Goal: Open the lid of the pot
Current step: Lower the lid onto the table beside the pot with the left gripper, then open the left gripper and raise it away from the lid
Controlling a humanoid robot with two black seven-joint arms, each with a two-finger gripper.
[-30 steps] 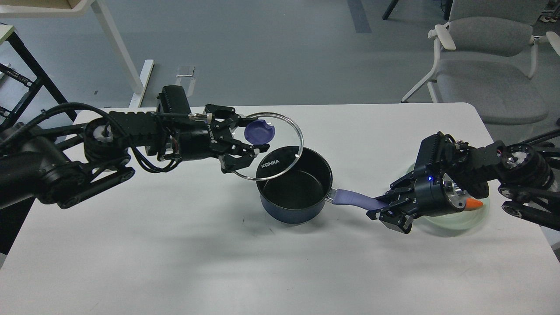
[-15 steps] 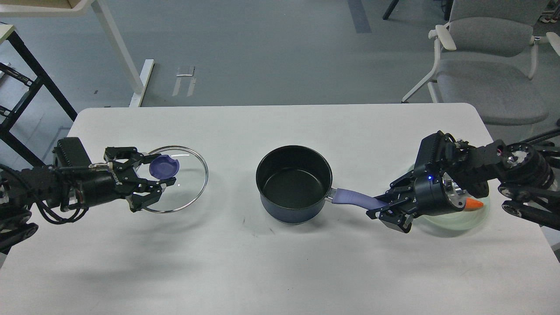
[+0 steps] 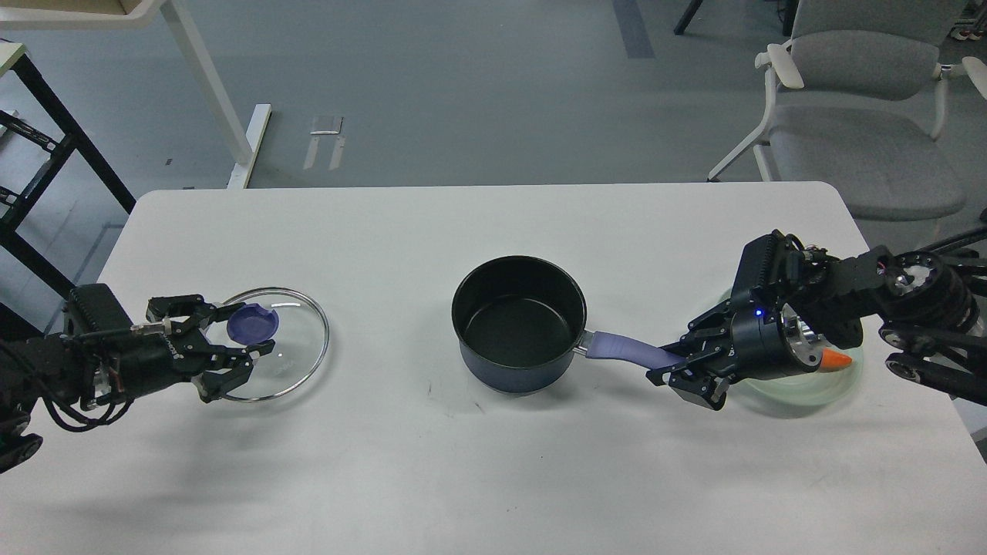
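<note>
The dark blue pot (image 3: 518, 324) stands open at the table's middle, its purple handle (image 3: 621, 348) pointing right. My right gripper (image 3: 672, 368) is shut on the end of that handle. The glass lid (image 3: 297, 347) with its blue knob (image 3: 252, 324) is at the table's left, low over or on the surface, well apart from the pot. My left gripper (image 3: 239, 339) is closed around the lid's knob.
A pale green plate (image 3: 802, 389) with an orange piece (image 3: 837, 358) lies on the white table (image 3: 493, 478) under my right wrist. An office chair (image 3: 856, 116) stands behind the table's right corner. A table leg (image 3: 208, 85) and black rack (image 3: 46, 146) stand back left.
My left gripper carried the lid from above the pot's rim far to the left and down towards the table. The pot and my right gripper have not moved.
</note>
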